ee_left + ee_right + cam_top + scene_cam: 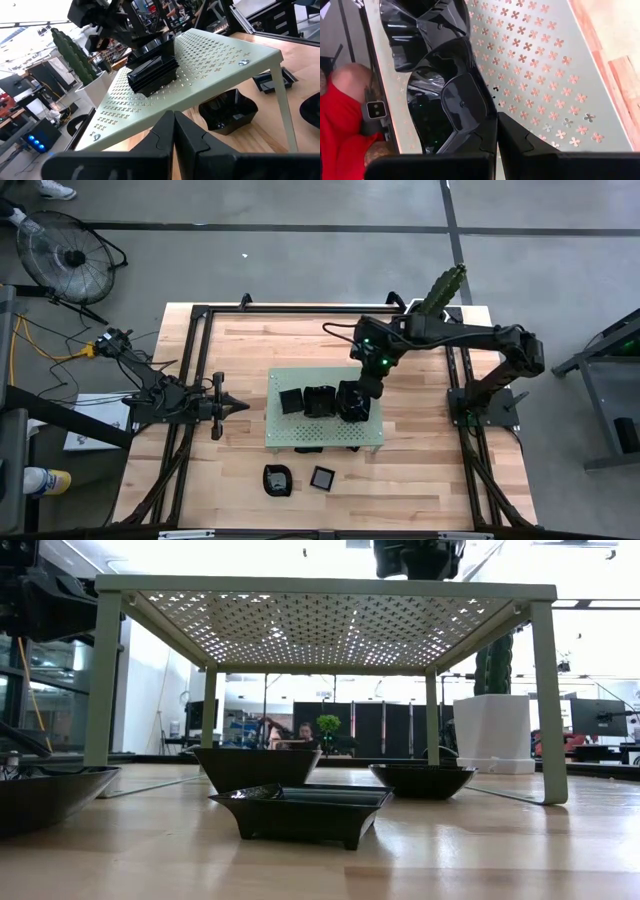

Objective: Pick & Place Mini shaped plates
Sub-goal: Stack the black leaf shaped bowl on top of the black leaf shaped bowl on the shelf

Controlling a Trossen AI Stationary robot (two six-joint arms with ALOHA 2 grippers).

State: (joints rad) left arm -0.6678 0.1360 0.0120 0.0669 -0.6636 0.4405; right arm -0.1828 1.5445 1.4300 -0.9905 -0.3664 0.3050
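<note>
Right end effector [362, 381] over plate stack [351, 401] on green board [372, 432], fingers seemingly closed, grasp unclear.

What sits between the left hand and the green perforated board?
Only bare wooden table: in the high view, nothing lies between the left hand and the green perforated board.

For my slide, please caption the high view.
Right gripper over black plates stacked on the green board; left gripper waits beside.

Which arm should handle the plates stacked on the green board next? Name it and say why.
Right. The right gripper hangs directly over the plates on the green board; the left gripper waits shut, off the board's edge.
</note>
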